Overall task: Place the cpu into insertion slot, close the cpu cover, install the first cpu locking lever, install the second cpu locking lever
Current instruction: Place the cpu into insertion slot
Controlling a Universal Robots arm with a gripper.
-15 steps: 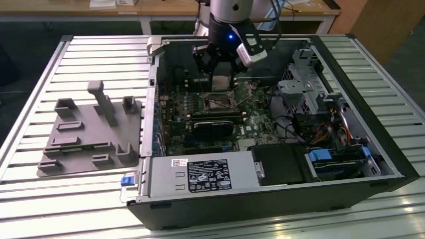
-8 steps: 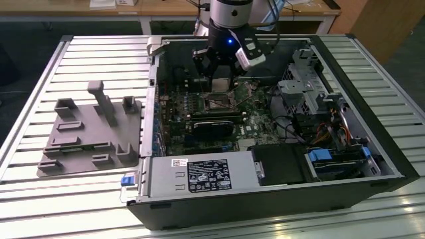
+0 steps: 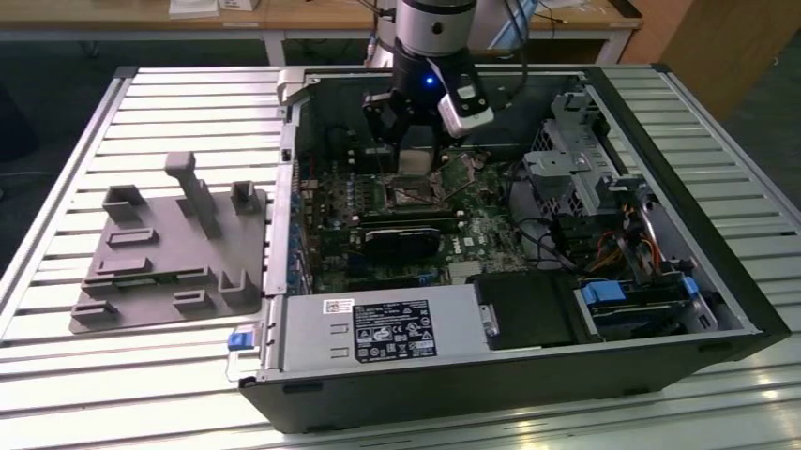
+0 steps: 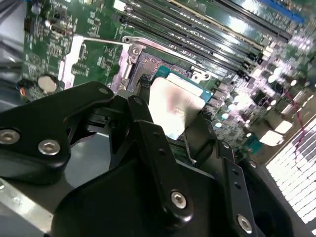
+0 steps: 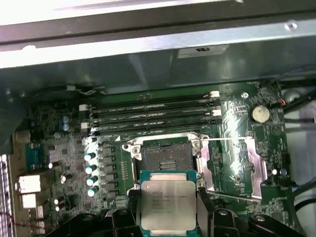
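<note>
Right now the jaws are pinching the cpu (image 5: 168, 205) by two opposite edges.
Around it the gripper (image 5: 168, 217) holds the chip flat, metal face showing, close to the insertion slot (image 5: 165, 157) but not seated in it; the slot's dark bed lies bare, the cpu cover (image 5: 229, 168) is swung open beside it, and the arm reaches down into the open computer case (image 3: 732, 281).

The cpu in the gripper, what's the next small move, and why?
Probably ease the cpu down toward the insertion slot, squared to it: the gripper holds it above the board, the slot lies bare and the cpu cover is swung open beside it.
</note>
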